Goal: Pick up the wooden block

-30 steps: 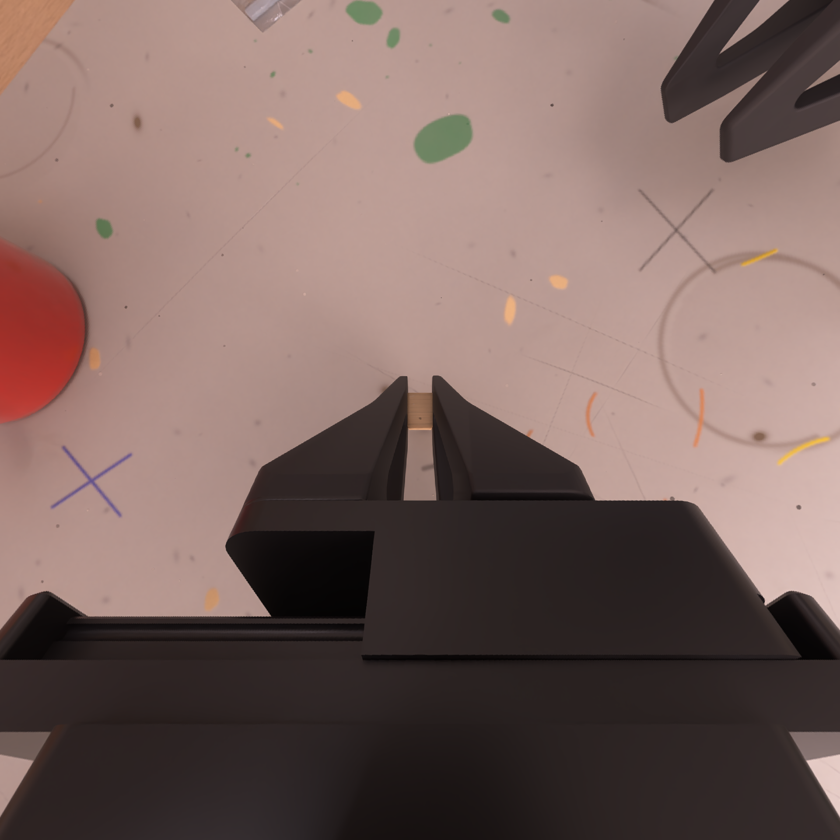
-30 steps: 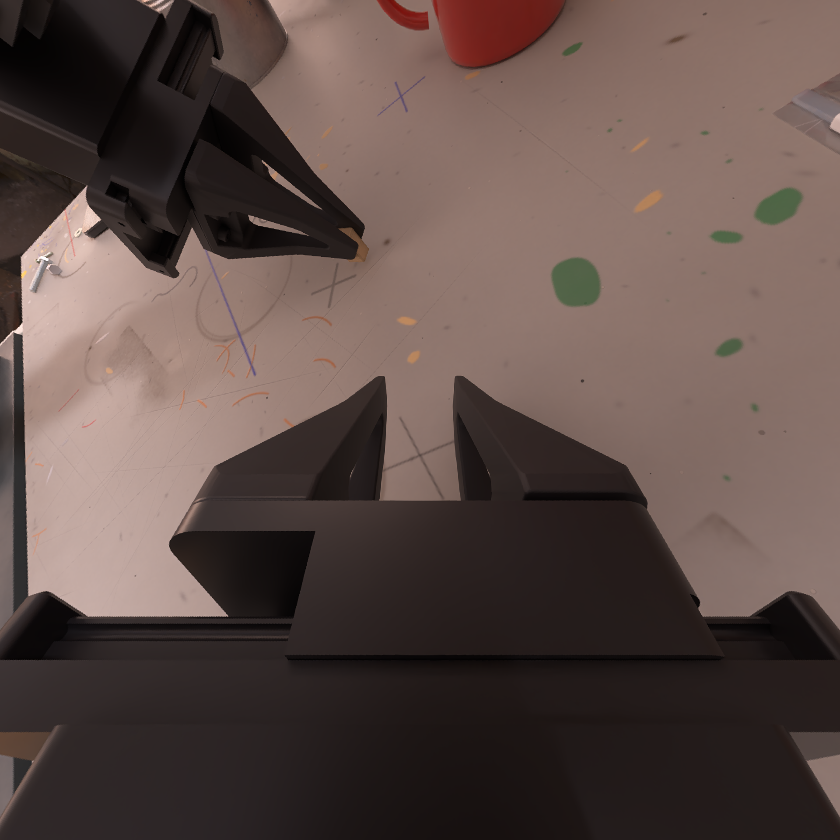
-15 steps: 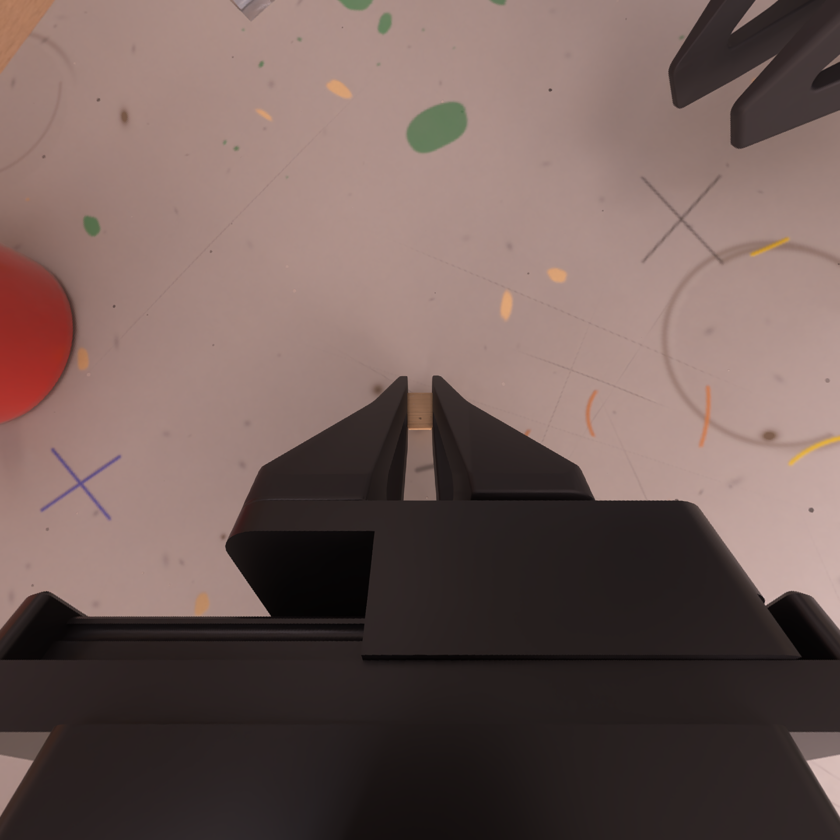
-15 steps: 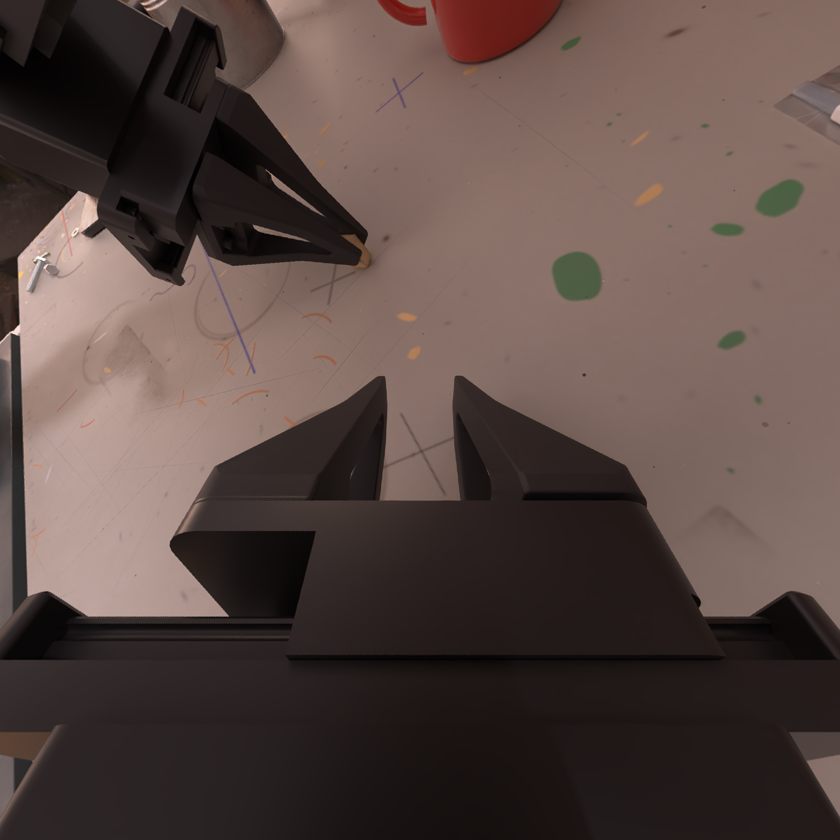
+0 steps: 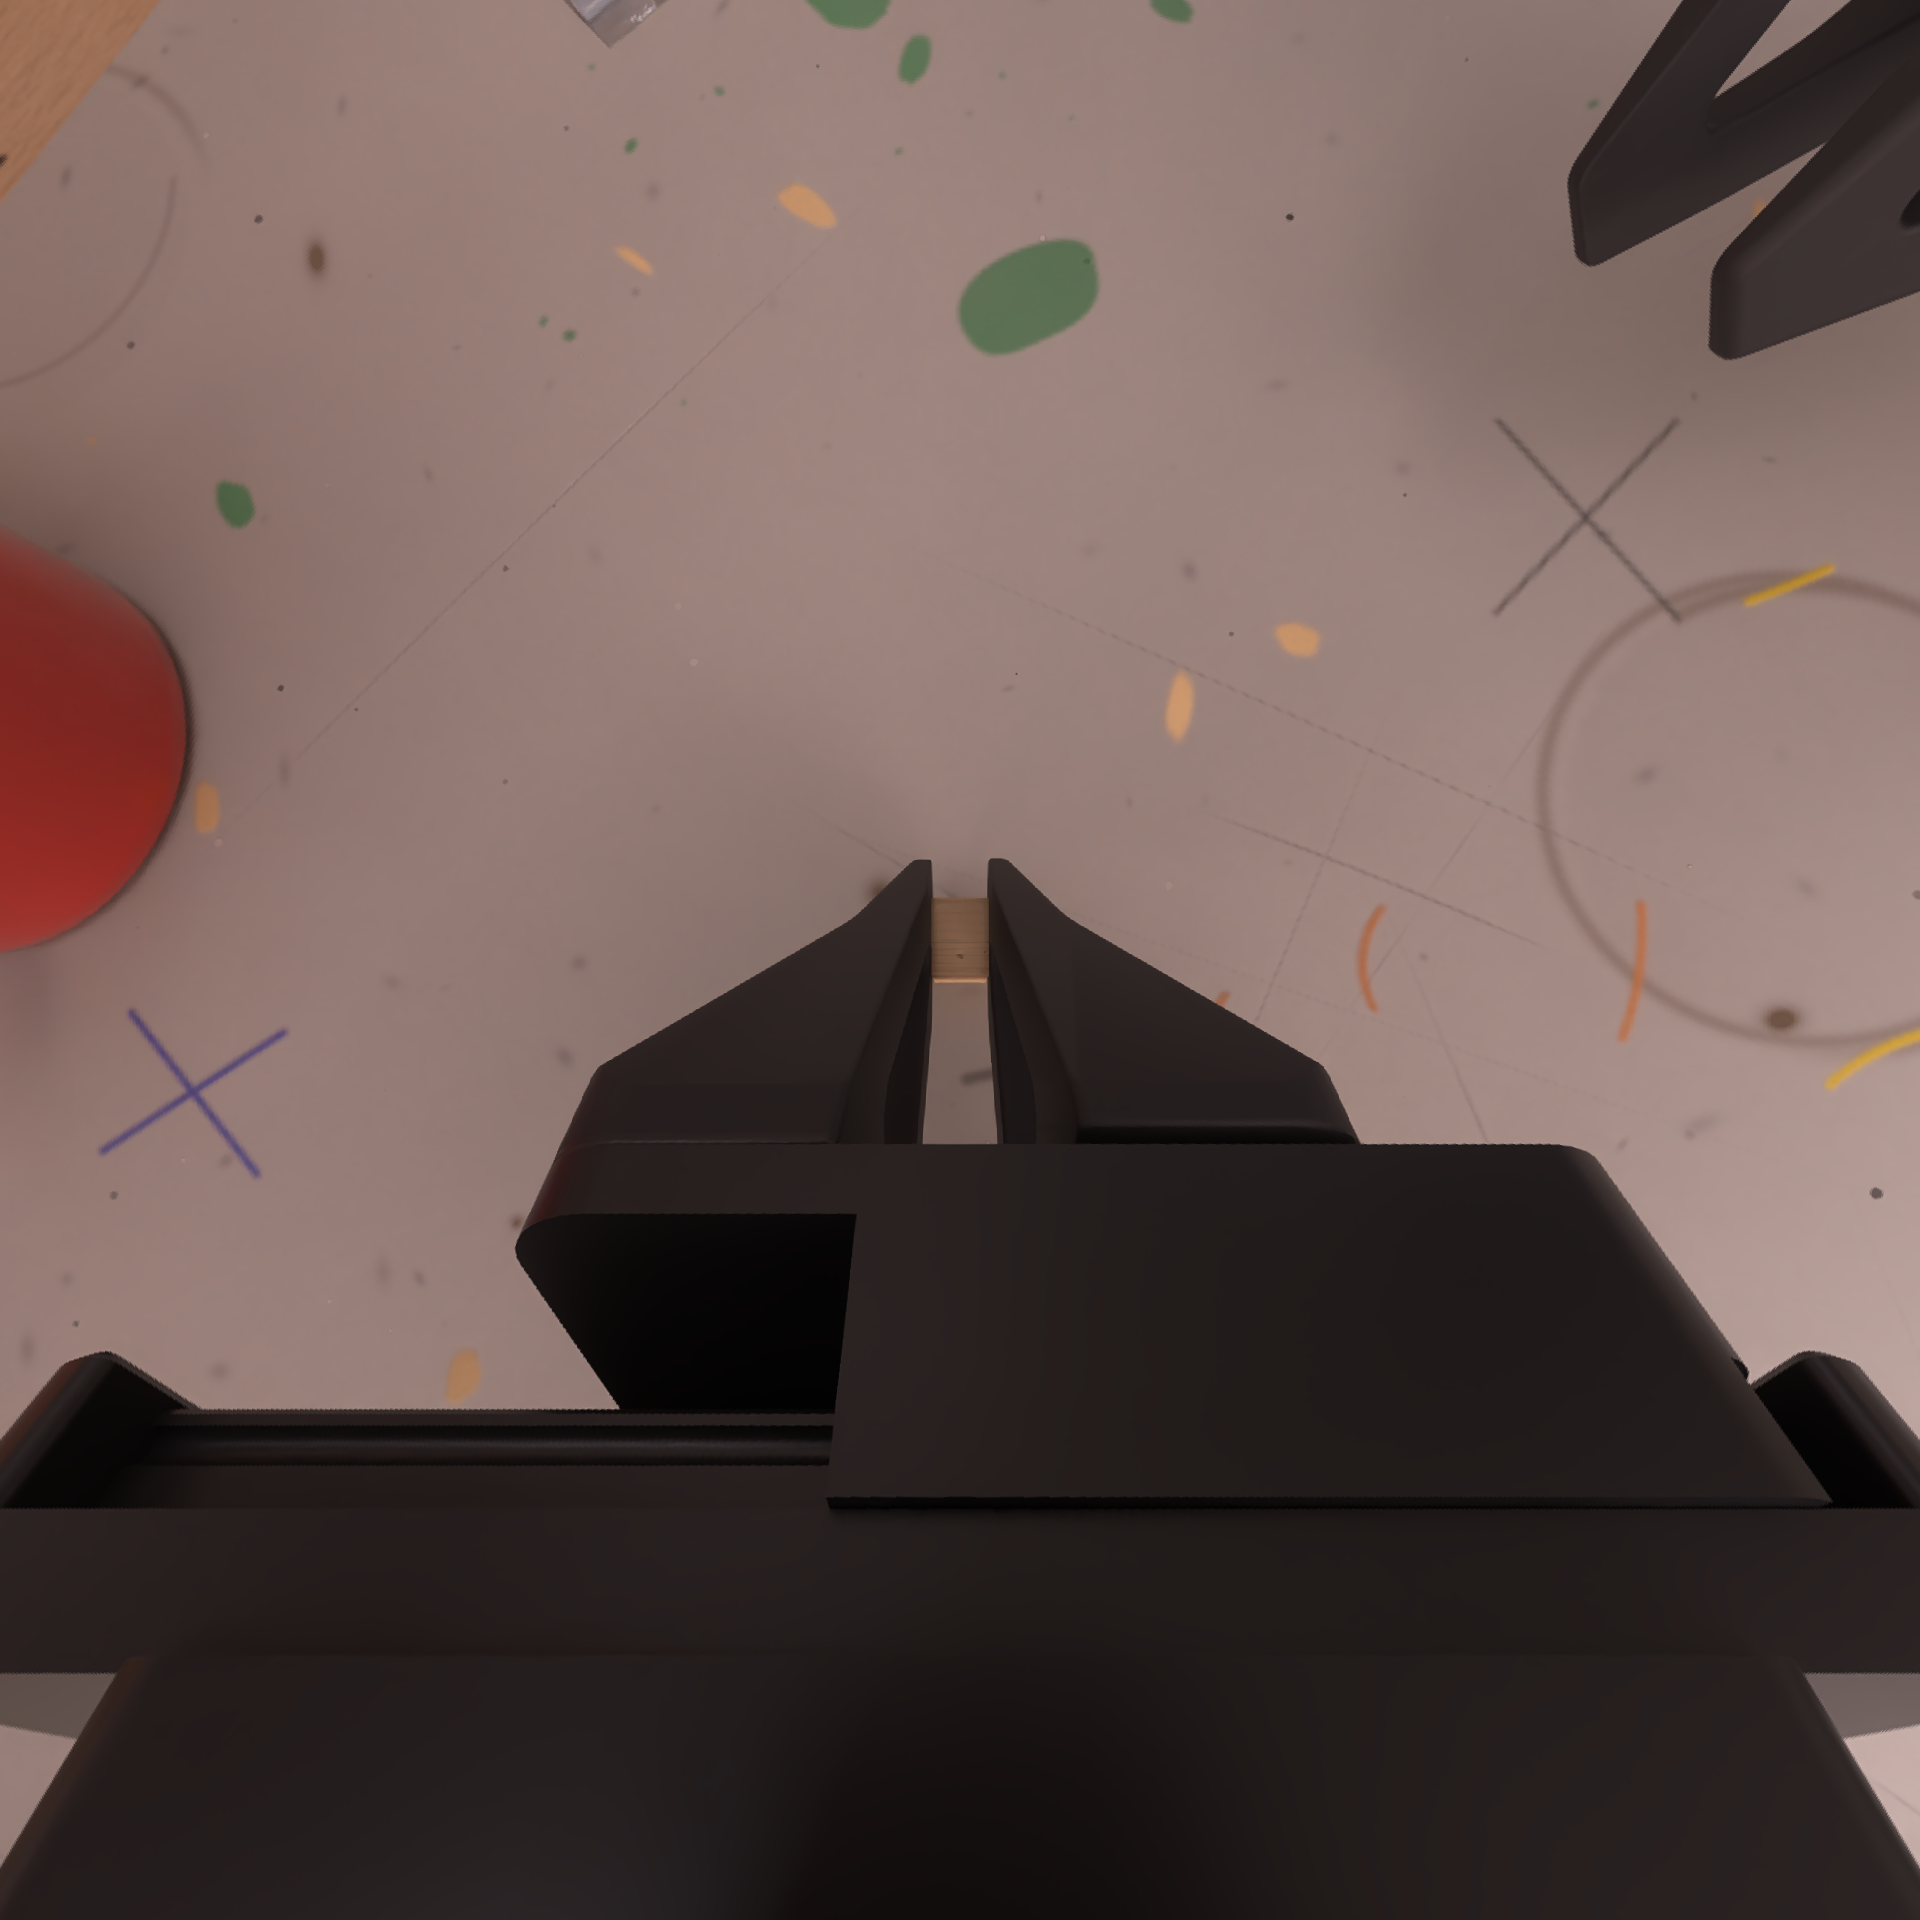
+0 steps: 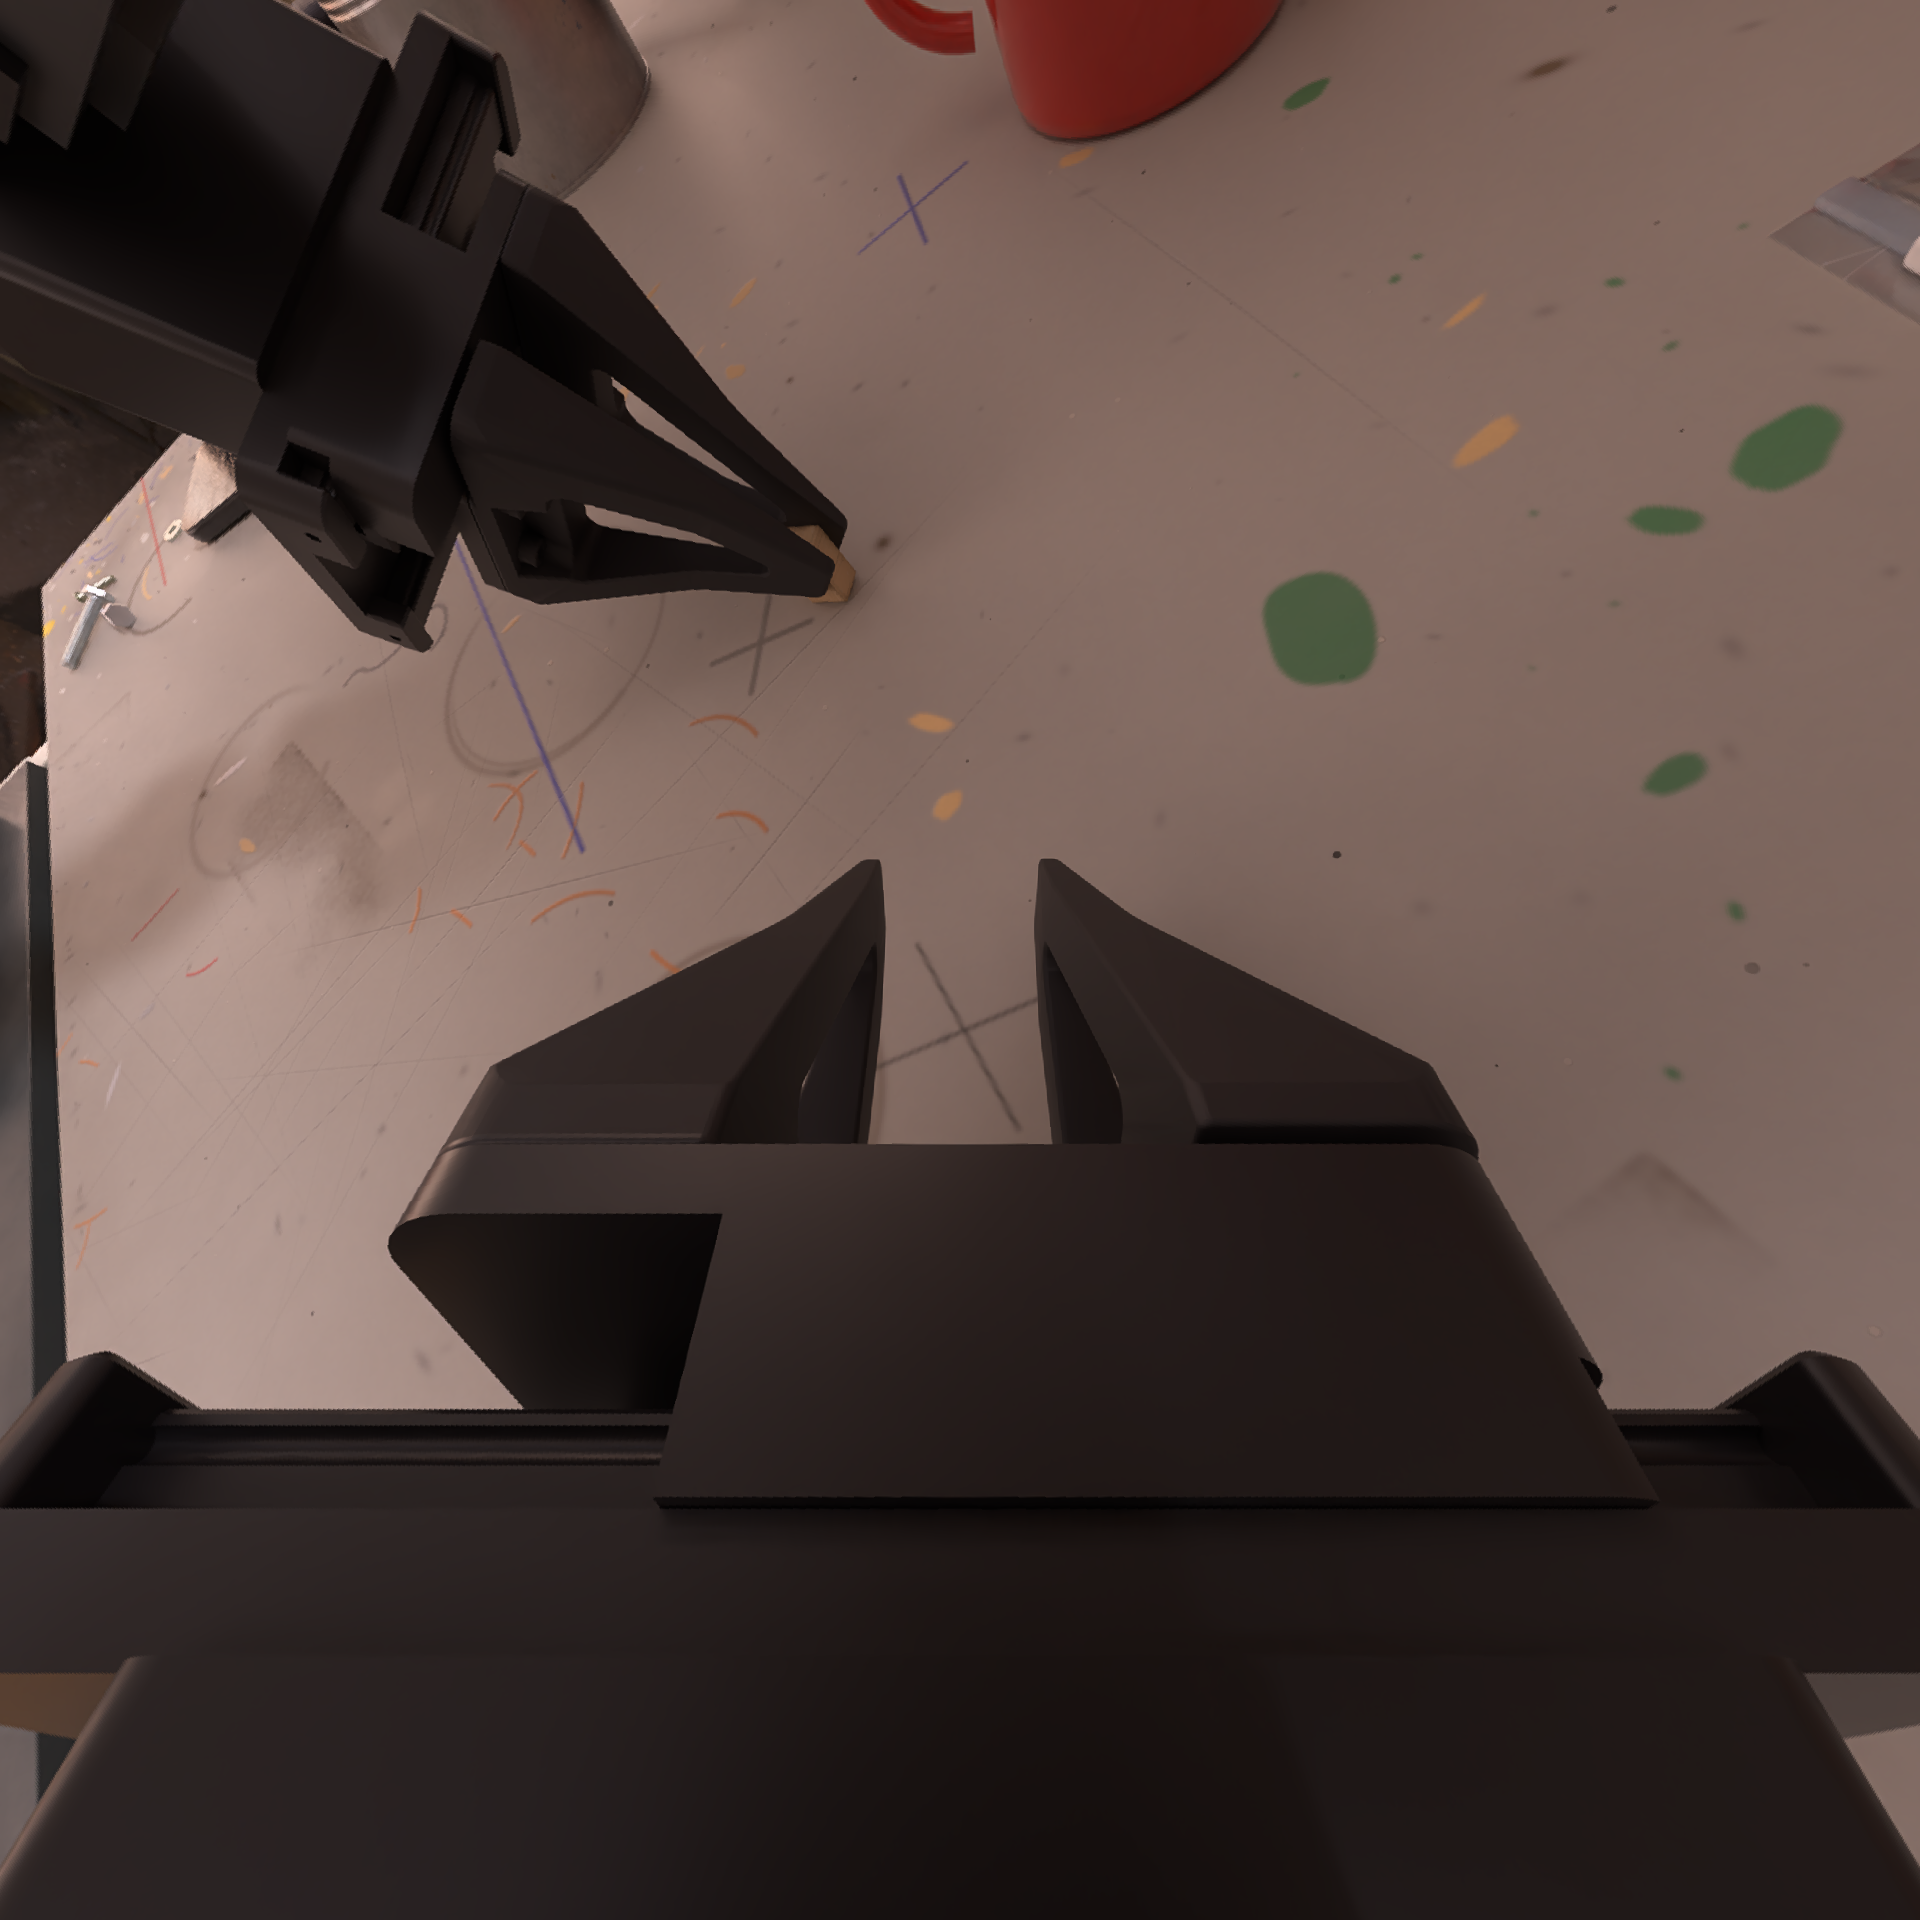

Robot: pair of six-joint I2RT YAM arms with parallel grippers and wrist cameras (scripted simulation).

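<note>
The wooden block point(image 5: 958, 940) is a small pale cube pinched between the black fingers of my left gripper point(image 5: 958, 883), which is shut on it. In the right wrist view the left gripper point(image 6: 826, 561) reaches in from the upper left, with the block point(image 6: 837, 582) at its tips, low and close to the tabletop. I cannot tell whether the block touches the table. My right gripper point(image 6: 958, 883) is open and empty, hovering over a pencilled cross, well apart from the block.
A red mug point(image 5: 73, 738) stands to the left of the block and also shows in the right wrist view point(image 6: 1122, 62). The right gripper's fingers point(image 5: 1766, 156) show at the top right. A metal container point(image 6: 597, 94) and a bolt point(image 6: 88, 618) are near the table's edge.
The left gripper stays shut on the block and has shifted only slightly over the table. The right gripper stays open and has barely moved.
</note>
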